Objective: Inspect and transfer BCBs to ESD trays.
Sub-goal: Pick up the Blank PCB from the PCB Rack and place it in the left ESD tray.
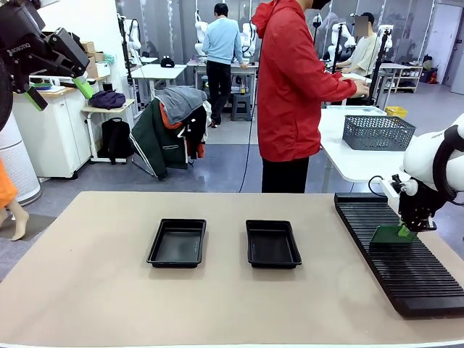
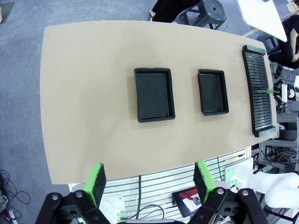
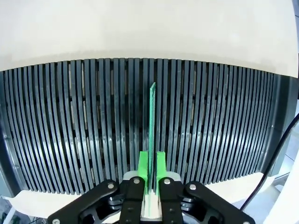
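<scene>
My left gripper (image 1: 60, 93) hangs high, jaws wide apart; my right gripper (image 1: 410, 229) points straight down, clamped on a BCB (image 3: 152, 112).

White ROBOTIQ brand lettering, running along the black body of the left pincer (image 1: 61, 93)

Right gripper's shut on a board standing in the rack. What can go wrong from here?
1. The right gripper pinches only the upper edge of the BCB; it may pivot or slip on lifting.
2. It sits between the ribs of the rack; a tilted pull could jam it.
3. Laying it flat, a corner could catch the rim of the right tray.
</scene>
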You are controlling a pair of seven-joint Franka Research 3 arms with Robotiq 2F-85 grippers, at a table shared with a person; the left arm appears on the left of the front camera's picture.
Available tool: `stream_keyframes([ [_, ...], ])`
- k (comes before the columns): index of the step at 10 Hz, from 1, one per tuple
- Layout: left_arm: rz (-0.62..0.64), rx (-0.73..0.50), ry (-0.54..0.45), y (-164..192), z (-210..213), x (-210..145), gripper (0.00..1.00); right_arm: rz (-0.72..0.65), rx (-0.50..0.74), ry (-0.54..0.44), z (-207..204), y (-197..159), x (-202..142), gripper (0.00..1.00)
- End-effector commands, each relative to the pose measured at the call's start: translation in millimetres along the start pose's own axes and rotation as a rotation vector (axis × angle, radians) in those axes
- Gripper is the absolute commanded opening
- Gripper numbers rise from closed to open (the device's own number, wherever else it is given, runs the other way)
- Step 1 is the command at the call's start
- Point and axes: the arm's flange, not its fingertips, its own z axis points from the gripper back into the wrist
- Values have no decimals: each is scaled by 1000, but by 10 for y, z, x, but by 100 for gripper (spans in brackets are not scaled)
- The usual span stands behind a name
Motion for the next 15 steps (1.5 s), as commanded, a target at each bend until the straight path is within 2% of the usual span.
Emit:
stream_keyframes([
  [1,2,-1,3,6,-8,-1,100,3,16,8,-3,-44,-10,4],
  [2,2,-1,3,6,-8,-1,100,2,20,7,3,-50,-11,0],
  [6,2,-1,3,6,-8,-1,100,-9,9,16,203,-57,-29,0],
  [15,2,-1,3,6,-8,-1,100,10,-126,21,2174,84,-1,0],
])
